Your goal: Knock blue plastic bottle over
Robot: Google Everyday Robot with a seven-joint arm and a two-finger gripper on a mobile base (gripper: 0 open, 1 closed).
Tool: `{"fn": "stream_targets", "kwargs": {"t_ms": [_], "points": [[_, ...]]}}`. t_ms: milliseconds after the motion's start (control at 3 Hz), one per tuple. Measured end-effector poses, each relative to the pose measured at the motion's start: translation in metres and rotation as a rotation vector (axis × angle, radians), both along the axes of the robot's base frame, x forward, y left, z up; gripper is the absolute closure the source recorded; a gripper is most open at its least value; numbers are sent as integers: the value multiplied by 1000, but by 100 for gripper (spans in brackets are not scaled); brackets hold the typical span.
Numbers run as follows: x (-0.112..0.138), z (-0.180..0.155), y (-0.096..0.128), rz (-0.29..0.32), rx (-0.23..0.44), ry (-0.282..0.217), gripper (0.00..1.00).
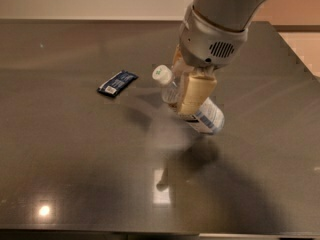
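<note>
The blue plastic bottle [207,117] is a small clear bottle with a white cap and a white-and-blue label. It is right of the table's middle, tilted steeply, cap pointing up and left, base low to the right. My gripper [183,102] reaches down from the top right. Its tan fingers [195,91] sit on either side of the bottle's middle and are shut on it. The near finger hides part of the bottle's body. The base is clear of the table.
A flat dark blue packet [117,83] lies on the dark glossy table [75,149], left of the bottle. The table's right edge [300,59] runs close behind the arm. A pale wall stands beyond the far edge.
</note>
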State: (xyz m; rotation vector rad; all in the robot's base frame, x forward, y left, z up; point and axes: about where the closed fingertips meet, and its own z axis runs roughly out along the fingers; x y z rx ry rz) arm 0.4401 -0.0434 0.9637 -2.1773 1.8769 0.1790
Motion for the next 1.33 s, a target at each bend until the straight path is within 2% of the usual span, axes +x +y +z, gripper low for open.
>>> {"fn": "stream_targets", "kwargs": {"t_ms": [333,667,1000,1333], "points": [[18,-19,-21,-5,-126,-9,100],[30,-39,-33,20,-245,-28,100],[36,-62,-40,61,-349,-23,82],[35,-81,-45,115,-436,-13,58]]}}
